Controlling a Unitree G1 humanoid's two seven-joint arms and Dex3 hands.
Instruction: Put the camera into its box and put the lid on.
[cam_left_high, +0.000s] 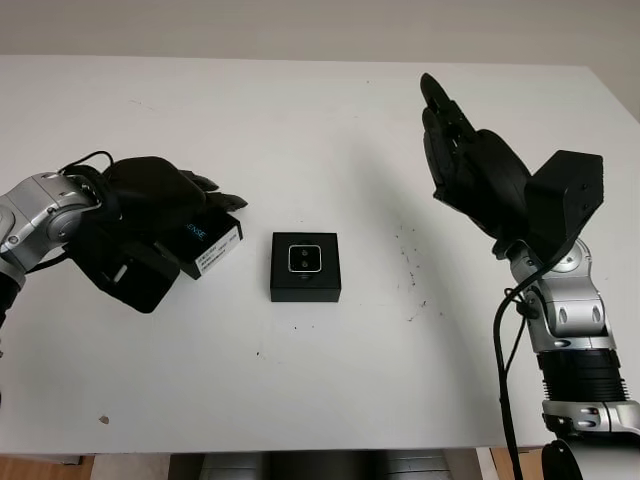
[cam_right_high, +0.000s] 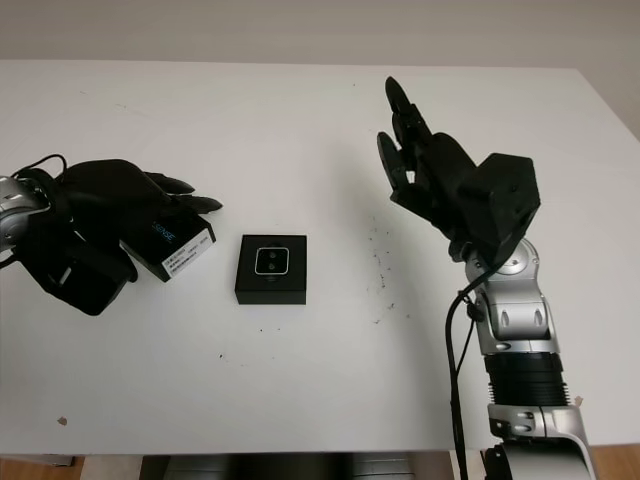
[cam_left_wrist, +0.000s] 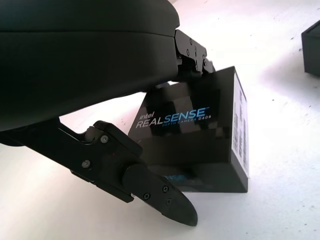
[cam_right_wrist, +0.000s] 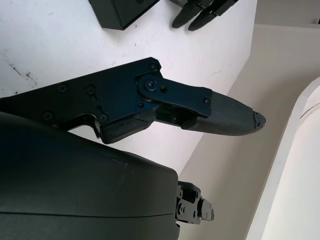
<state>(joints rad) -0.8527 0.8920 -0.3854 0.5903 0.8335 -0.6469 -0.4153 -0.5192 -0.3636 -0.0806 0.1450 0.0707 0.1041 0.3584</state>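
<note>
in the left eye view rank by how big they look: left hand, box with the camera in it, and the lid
1. left hand, the largest, at the table's left, fingers on the lid.
2. box with the camera in it, mid-table.
3. lid, though the hand covers part of it, so its rank against the box is unsure.

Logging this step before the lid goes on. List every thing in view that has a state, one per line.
box: open, sitting flat on the table, lid off
camera: seated inside the box, lenses up
lid: off the box, tilted, not yet gripped by the left hand
left hand: closing on the lid
right hand: open, raised above the table, holding nothing
</note>
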